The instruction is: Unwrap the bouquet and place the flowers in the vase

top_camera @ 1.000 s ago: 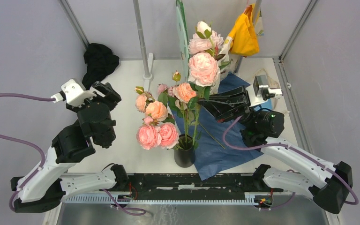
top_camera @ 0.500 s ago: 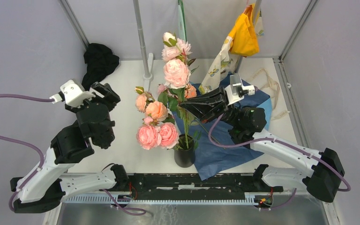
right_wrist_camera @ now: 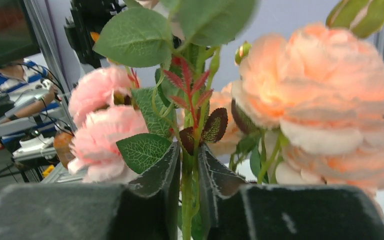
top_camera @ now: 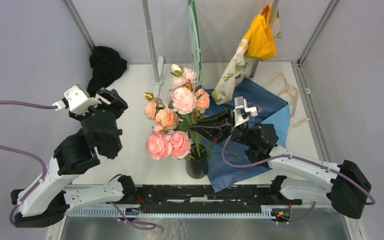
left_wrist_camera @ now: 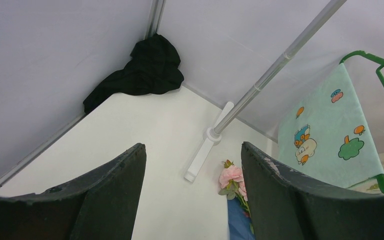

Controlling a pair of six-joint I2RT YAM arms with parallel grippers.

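The black vase [top_camera: 196, 167] stands near the front edge and holds several pink and peach flowers [top_camera: 167, 142]. My right gripper [top_camera: 195, 128] reaches in from the right, just above the vase. In the right wrist view the right gripper [right_wrist_camera: 189, 167] has its jaws closed on the green stems [right_wrist_camera: 190, 195] of a further bunch of flowers [top_camera: 183, 99], which stands upright over the vase. The bouquet's blue paper [top_camera: 260, 100] lies spread flat to the right of and behind the vase. My left gripper [top_camera: 111, 97] hangs open and empty at the left, and the left gripper [left_wrist_camera: 192, 190] looks toward the back wall.
A black cloth heap [top_camera: 106, 65] sits in the back left corner. A pole on a white foot [top_camera: 157, 75] stands at the back. A pale green cloth on a hanger [left_wrist_camera: 330, 130] and a yellow cloth [top_camera: 260, 37] hang behind. Cream ribbon [top_camera: 286, 92] lies at the right.
My right gripper has swung left and down with its bunch, bringing the flower heads lower and over the vase. The left arm has not moved.
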